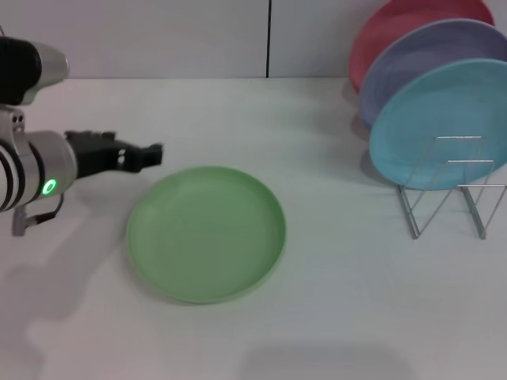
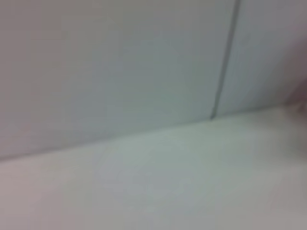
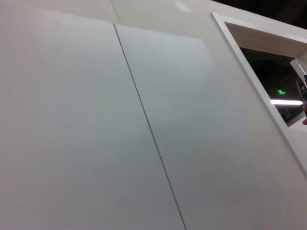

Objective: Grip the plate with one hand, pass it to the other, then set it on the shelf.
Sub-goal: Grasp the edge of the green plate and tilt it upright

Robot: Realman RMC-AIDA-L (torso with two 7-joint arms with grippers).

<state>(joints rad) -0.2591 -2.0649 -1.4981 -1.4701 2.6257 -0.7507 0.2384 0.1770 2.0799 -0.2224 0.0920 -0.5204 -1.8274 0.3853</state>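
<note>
- While the round, shallow, matte light green plate (image 1: 206, 233) is lying flat on the white table (image 1: 333, 317), near the middle and slightly left, the first step, gripping it, is only just getting under way, as I judge it.
- Reaching in from the left, the black two-fingered left gripper (image 1: 150, 155) with its silver-white banded wrist and green light ring is hovering just beside the plate's far-left rim, apart from it and holding nothing.
- Whether its fingers are parted or closed, I cannot tell: they are pointing right and overlapping in the head view.
- At the right, the thin silver wire rack (image 1: 451, 190) is standing well apart from the green plate, already carrying a turquoise plate (image 1: 440, 127), a lavender plate (image 1: 420, 63) behind it and a pink-red plate (image 1: 396, 32) farthest back; the nearest loops are looking free.
- Nothing of the right gripper is showing; its wrist camera is facing a pale panelled wall (image 3: 120, 120) with a dark opening in it.
- Judging the next move: the left gripper is needing to drop to the rim and straddle its low lip, since the plate is offering no other hold.
</note>
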